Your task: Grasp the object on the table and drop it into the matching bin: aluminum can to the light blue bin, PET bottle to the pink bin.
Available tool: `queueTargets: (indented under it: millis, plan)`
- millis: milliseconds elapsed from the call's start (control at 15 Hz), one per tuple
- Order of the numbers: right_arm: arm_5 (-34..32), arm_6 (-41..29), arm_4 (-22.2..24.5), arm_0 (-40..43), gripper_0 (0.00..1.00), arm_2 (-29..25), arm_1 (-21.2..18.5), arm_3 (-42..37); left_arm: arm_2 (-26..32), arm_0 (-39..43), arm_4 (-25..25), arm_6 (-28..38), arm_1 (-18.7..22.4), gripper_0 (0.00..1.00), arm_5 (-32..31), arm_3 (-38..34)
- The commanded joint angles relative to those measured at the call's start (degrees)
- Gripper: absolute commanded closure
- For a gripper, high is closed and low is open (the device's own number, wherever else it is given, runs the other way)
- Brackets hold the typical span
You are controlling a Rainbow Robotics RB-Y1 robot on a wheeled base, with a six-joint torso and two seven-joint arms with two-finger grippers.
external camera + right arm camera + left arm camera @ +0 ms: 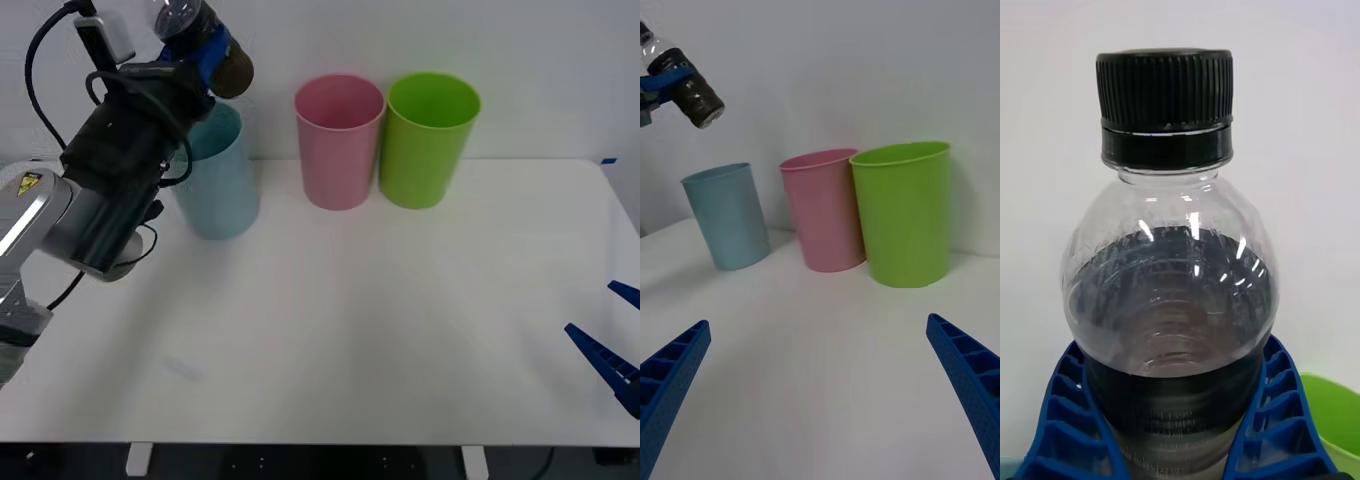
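My left gripper (pixel 207 52) is shut on the PET bottle (pixel 228 66), holding it tilted in the air above the rim of the light blue bin (pixel 218 185) at the table's far left. In the left wrist view the bottle (pixel 1176 285) shows its black cap, clear shoulder and dark body between the blue fingers (pixel 1064 420). The pink bin (pixel 338 140) stands to the right of the light blue one. From the right wrist view I see the raised bottle (pixel 689 88), the light blue bin (pixel 726 217) and the pink bin (pixel 824 210). My right gripper (pixel 590 307) rests open at the table's right edge.
A lime green bin (pixel 428 140) stands right beside the pink bin, at the back of the white table (pixel 400 330). All three bins stand in a row near the far edge. A wide stretch of bare tabletop lies between the bins and the front edge.
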Motion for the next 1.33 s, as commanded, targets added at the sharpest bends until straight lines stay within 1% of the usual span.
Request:
queueTargets:
  millis: [67,200,267,467,667,1000,1200,1333]
  plan:
    - [0.0,0.0,0.0,0.0,0.00,0.0,0.0,0.0,-3.9,-5.4,-0.1,-1.0,-0.1,1.00,-0.7,4.9]
    - [0.0,0.0,0.0,0.0,0.00,0.0,0.0,0.0,-6.8,-9.7,-0.2,-1.7,-1.0,1.00,-1.5,9.8]
    - [0.0,0.0,0.0,0.0,0.00,0.0,0.0,0.0,-7.4,-12.1,-1.1,-2.1,-2.6,1.00,-2.8,13.3]
    - [0.0,0.0,0.0,0.0,0.00,0.0,0.0,0.0,-7.4,-17.6,-5.0,-2.9,-7.3,1.00,-6.0,22.8]
    - [0.0,0.0,0.0,0.0,0.00,0.0,0.0,0.0,-7.4,-21.5,-8.1,-3.6,-11.3,1.00,-6.1,29.3]
    - [0.0,0.0,0.0,0.0,0.00,0.0,0.0,0.0,-7.5,-27.2,-11.5,-3.7,-14.6,1.00,-8.1,37.5]
    - [0.0,0.0,0.0,0.0,0.00,0.0,0.0,0.0,-8.1,-30.5,-12.7,-3.9,-16.8,1.00,-8.2,42.3]
    - [0.0,0.0,0.0,0.0,0.00,0.0,0.0,0.0,-8.8,-32.6,-12.9,-3.6,-17.5,1.00,-8.2,44.8]
